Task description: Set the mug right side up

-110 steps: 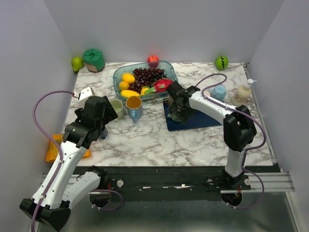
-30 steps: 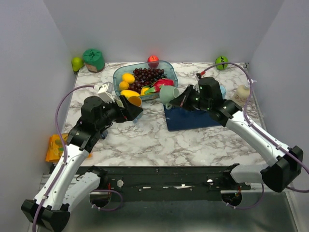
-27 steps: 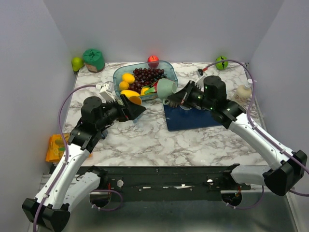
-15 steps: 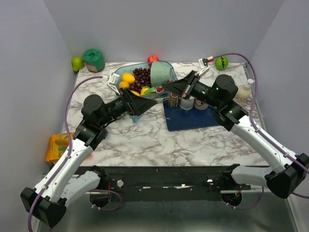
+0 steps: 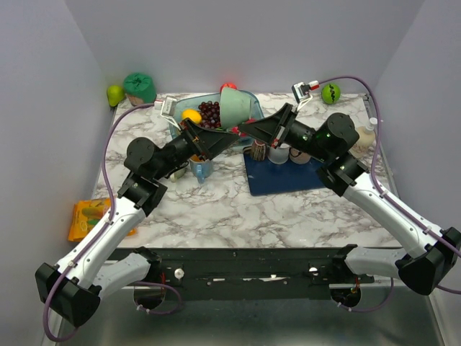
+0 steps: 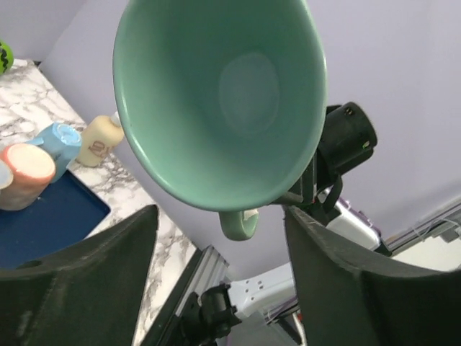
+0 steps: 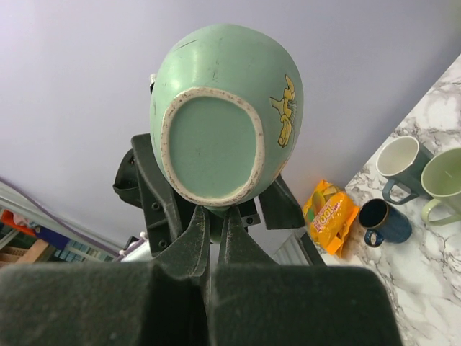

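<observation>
The pale green mug (image 5: 238,107) hangs in the air above the fruit dish, tipped so its mouth faces the left arm. My right gripper (image 5: 246,130) is shut on the mug's handle; in the right wrist view the mug's base (image 7: 212,144) faces me just above that gripper (image 7: 215,213). My left gripper (image 5: 225,137) is open and points at the mug's mouth. In the left wrist view the mug's hollow (image 6: 223,94) fills the top, and the left gripper (image 6: 220,210) has a finger on either side below the rim, with the handle (image 6: 240,222) between them.
A glass dish of fruit (image 5: 181,114) lies under the mug. Several mugs (image 5: 200,167) stand left of a blue mat (image 5: 288,179) that holds small cups. An orange snack packet (image 5: 90,216) lies at the left edge. A soap bottle (image 5: 369,133) stands at the right.
The right arm has lifted the mug higher and tipped it toward the left arm. The left arm has risen to meet it, and its jaws have narrowed somewhat.
</observation>
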Robot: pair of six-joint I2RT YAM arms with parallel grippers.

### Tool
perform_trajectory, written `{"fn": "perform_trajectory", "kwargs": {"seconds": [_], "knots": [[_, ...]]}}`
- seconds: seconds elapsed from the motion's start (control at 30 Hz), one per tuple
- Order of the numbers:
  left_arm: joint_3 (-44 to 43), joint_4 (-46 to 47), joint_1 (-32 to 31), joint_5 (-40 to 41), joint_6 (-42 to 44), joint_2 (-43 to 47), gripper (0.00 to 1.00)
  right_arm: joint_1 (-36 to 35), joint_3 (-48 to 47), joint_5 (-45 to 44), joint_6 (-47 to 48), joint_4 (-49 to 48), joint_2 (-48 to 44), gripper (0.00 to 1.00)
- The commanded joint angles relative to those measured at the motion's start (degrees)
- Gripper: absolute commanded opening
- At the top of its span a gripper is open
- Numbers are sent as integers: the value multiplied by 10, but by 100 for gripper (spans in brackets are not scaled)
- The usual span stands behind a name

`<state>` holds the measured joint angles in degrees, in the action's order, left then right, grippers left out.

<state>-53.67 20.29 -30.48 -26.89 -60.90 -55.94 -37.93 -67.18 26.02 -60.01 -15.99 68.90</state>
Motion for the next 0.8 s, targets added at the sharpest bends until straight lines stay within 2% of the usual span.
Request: {"fn": "perform_trajectory", "kwargs": {"seconds": [0.0, 0.1, 0.37, 0.47, 0.57, 0.7, 0.77], "knots": [[-8, 49, -3, 33, -20, 6, 67, -4, -6, 18, 8, -47, -16, 1], [-4, 56, -4, 33, -30, 6, 61, -6, 2, 18, 13, -52, -17, 1], [-12, 66, -5, 33, -40, -3, 54, -15, 8, 27, 24, -52, -9, 1], [-15, 70, -5, 32, -41, -7, 47, -18, 13, 26, 24, -54, -6, 1], [-15, 73, -5, 32, -41, -9, 36, -19, 14, 28, 26, -51, -6, 1], [-21, 57, -5, 36, -31, -9, 0, -20, 16, 24, 35, -20, -5, 1], [-20, 47, -5, 50, -12, -2, 0, -20, 7, 24, 44, 2, 0, 1]]}}
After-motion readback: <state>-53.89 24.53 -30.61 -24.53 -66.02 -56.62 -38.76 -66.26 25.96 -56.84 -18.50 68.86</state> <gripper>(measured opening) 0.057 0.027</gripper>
